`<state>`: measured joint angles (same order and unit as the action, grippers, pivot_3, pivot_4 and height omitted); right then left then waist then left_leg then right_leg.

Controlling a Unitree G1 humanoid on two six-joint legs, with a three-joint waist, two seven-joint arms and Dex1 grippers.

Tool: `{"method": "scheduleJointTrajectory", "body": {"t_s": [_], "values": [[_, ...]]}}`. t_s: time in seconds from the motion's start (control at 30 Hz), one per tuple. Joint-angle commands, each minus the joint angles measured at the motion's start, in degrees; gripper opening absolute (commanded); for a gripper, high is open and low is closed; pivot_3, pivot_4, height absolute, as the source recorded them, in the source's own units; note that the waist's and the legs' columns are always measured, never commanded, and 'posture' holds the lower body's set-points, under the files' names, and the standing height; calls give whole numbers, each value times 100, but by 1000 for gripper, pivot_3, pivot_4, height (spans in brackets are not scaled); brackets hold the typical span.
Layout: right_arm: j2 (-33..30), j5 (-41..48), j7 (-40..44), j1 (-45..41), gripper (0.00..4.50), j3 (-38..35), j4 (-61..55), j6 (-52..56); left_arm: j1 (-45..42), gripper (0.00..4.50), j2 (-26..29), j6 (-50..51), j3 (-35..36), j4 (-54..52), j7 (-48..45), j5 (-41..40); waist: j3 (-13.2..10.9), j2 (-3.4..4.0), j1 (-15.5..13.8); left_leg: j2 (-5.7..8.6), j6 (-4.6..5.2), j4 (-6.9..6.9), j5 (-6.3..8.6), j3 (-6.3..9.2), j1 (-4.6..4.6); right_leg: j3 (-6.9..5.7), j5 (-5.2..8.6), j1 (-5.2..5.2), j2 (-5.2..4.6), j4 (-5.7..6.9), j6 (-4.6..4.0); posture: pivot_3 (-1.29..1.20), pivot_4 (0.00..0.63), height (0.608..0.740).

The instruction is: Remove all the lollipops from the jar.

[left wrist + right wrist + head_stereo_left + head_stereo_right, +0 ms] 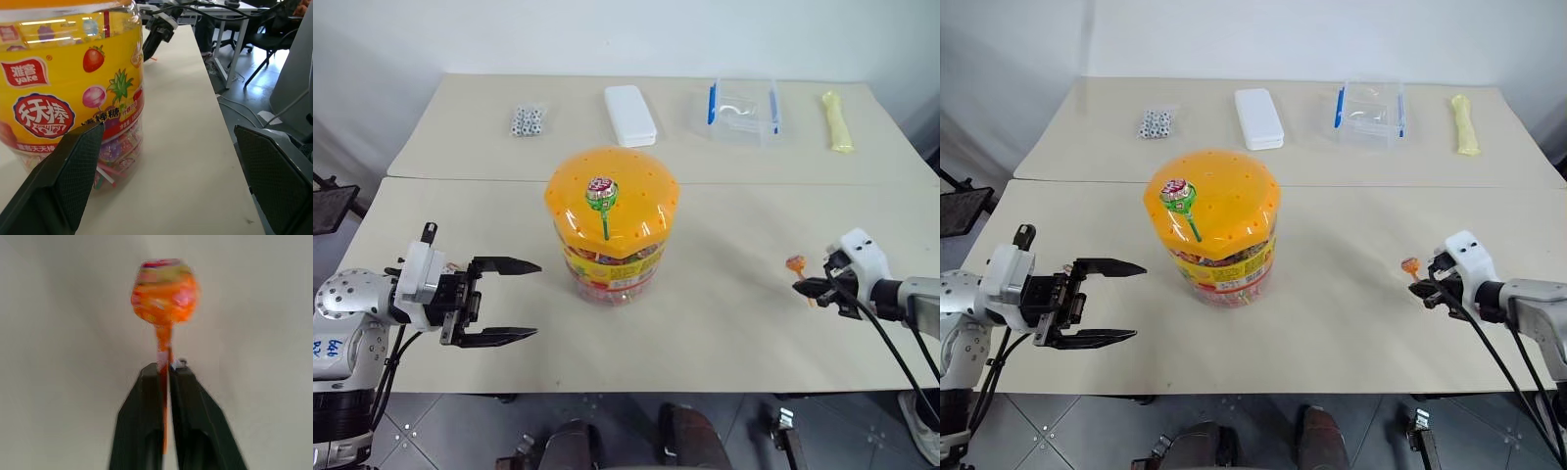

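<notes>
Standing near the middle of the front table [724, 333], the jar [612, 230] carries one green-stick lollipop [602, 196] stuck upright in a hole of its orange lid [646, 196], with more wrapped sweets visible through its clear wall. Just beside the jar on its left, the left gripper [519, 300] hangs level with its two black fingers [73, 181] spread wide, tips toward the jar's lower wall, one fingertip close against the label and the other out over bare tabletop; nothing lies between them. Well apart on the other side, the right gripper [1420, 286] has its fingers narrow around the stick of an orange lollipop [164, 291], whose head juts past the fingertips, low over the table near its front right edge. Open table surface separates jar and right fingers. Beyond the seam, on the far table, stand small white-grey balls [528, 120], a white case [629, 115], a clear box with blue clips [739, 110] and a yellow packet [840, 121], all away from both grippers.
</notes>
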<state>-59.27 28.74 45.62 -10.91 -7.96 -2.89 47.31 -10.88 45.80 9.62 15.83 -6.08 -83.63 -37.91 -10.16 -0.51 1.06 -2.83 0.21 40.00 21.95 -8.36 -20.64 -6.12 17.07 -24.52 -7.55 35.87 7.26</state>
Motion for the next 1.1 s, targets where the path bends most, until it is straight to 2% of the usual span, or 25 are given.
{"method": "scheduleJointTrajectory", "body": {"t_s": [0.03, 0.1, 0.2, 0.3, 0.37, 0.5, 0.63, 0.73, 0.83, 1.1], "values": [[-152, -208, 266, 139, 1762, -329, 67, -534, -87, 4500, 24, 97, 141, -93, 126, -186, 0, 0, -5, 0, 0, 1, 0, 0, 0, 0, 0, 1, 0, -1, 0, 0, 150, 740], [-160, -183, 685, 232, 2358, -576, 124, -1145, -100, 4500, -43, 19, 228, -143, 129, -296, 0, 0, -6, 0, 2, 8, -1, -4, 0, 4, 0, 4, -1, -3, 0, 0, 150, 740], [27, 365, 2011, 294, 3362, -1142, 30, -2278, -75, 4500, 13, 335, 290, -188, 315, -448, 0, 0, -9, 0, 4, 13, -2, -6, 2, 8, 0, 7, -1, -4, 0, 0, 150, 740], [229, 1098, 2619, -59, 4377, -1484, -166, -2356, -150, 4500, -57, 559, 454, -250, 595, -696, 0, -1, 5, -3, 4, 12, -2, -5, 9, 8, 0, 11, 2, 0, 0, 0, 150, 740], [303, 1356, 2550, -414, 4377, -1419, -454, -2173, -160, 4500, -73, 692, 570, -254, 748, -842, -1, -1, 28, -4, 4, 13, -2, -4, 10, 8, 0, 11, 1, 3, 0, 0, 150, 740], [918, 2288, 1902, -1576, 4377, -915, -1423, -1510, -114, 4500, -137, 927, 839, -336, 1080, -1113, -1, 0, 67, -10, 2, 10, -2, 3, 15, 9, 0, 6, 1, 13, -3, 0, 150, 740], [1392, 2417, 1619, -2215, 4377, -346, -1795, -1278, -247, 4500, -310, 1079, 990, -528, 1547, -1399, 0, -4, 22, -8, -1, 9, 0, 7, 14, 2, -1, 8, -1, 17, -3, 0, 150, 740], [2015, 2188, 1467, -2892, 4377, 404, -1799, -1262, -181, 4500, -505, 1291, 1229, -713, 1932, -1786, 0, -5, 25, -3, 0, 15, 0, 11, 5, 1, -3, 8, -8, 14, 0, 0, 150, 740], [2492, 1729, 1326, -3412, 4377, 1141, -1656, -1222, 164, 4500, -491, 1336, 1539, -646, 1916, -1847, 1, -4, 77, -3, 0, 14, 0, 11, 5, -1, -3, 5, -5, 18, 0, 0, 150, 740], [2945, 916, 1637, -3930, 4377, 1909, -1297, -1557, 606, 4500, -589, 1224, 1429, -754, 1663, -1657, 6, -12, 69, -4, 0, 12, 0, 6, 12, -6, -2, 8, -2, 21, -1, 0, 150, 740]]}}
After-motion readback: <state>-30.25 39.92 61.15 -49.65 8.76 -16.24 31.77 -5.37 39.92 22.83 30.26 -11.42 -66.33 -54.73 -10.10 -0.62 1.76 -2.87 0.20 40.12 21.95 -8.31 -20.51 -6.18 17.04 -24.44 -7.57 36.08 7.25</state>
